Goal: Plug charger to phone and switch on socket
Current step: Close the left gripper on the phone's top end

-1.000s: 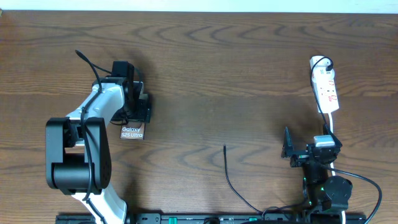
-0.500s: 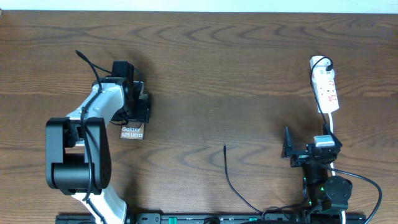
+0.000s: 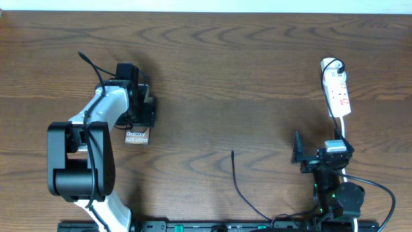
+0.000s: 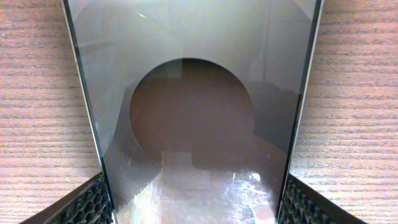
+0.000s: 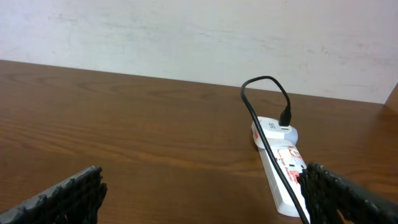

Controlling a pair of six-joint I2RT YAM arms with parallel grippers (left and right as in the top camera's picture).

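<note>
Overhead: my left gripper point(image 3: 145, 111) is sitting over the phone point(image 3: 136, 136) on the left of the table point(image 3: 225, 58). The charger point(image 3: 235, 177) is lying loose front-middle, and the socket point(image 3: 337, 90) is lying far right with my right gripper point(image 3: 298, 156) just in front of it.

Left wrist: my fingers point(image 4: 93, 202) are hugging the phone's long edges, but I can't tell if they're actually squeezing.

Right wrist: fingers point(image 5: 68, 193) are standing wide apart, holding nothing and facing the socket.

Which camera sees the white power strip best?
The right wrist view: the power strip is close and large, with a black cable plugged into its far end. The overhead view shows all of it, but tiny. The left wrist view shows none of it.
</note>
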